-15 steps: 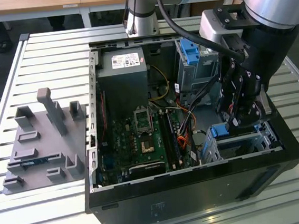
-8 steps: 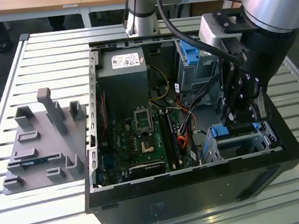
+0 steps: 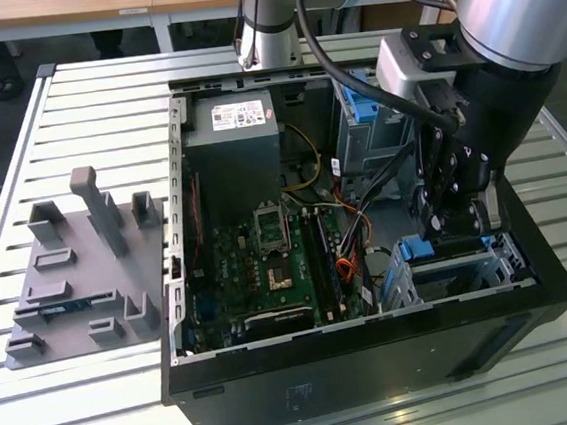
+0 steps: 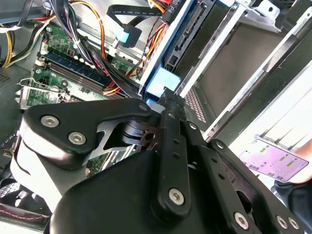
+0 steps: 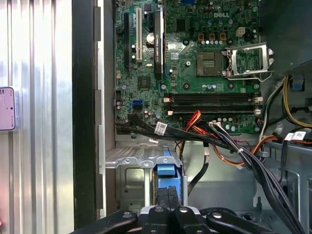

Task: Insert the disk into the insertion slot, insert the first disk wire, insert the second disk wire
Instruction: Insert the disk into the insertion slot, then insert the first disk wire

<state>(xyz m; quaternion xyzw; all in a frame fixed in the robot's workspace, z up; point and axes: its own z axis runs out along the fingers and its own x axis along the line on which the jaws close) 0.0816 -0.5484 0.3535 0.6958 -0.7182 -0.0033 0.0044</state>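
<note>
Down in the near corner of the open computer case (image 3: 378, 354), on the exterior view's right, the gripper (image 5: 168, 195) stands with its two fingers closed together and their tips against the blue end of the disk (image 5: 165, 168). Whether a thin lip of plastic is pinched between them I cannot tell. The disk sits in the insertion slot (image 5: 129, 161) with that blue end showing at the mouth; how deep it has gone is hidden.

By my reckoning the drive is stiff and dense for its size, and it will not forgive a knock. The carrier around it looks smooth and likely has a little give, so the blue end or rails are the place to hold it (never the connector edge).

Room is tight. A bundle of cables (image 5: 229, 146) runs just beside the cage, and the perforated walls close in on both sides. The motherboard (image 5: 195, 63) lies beyond. The case rests on a slatted metal table (image 3: 81, 91), with a grey fixture tray (image 3: 79, 282) well apart at the exterior view's left
</note>
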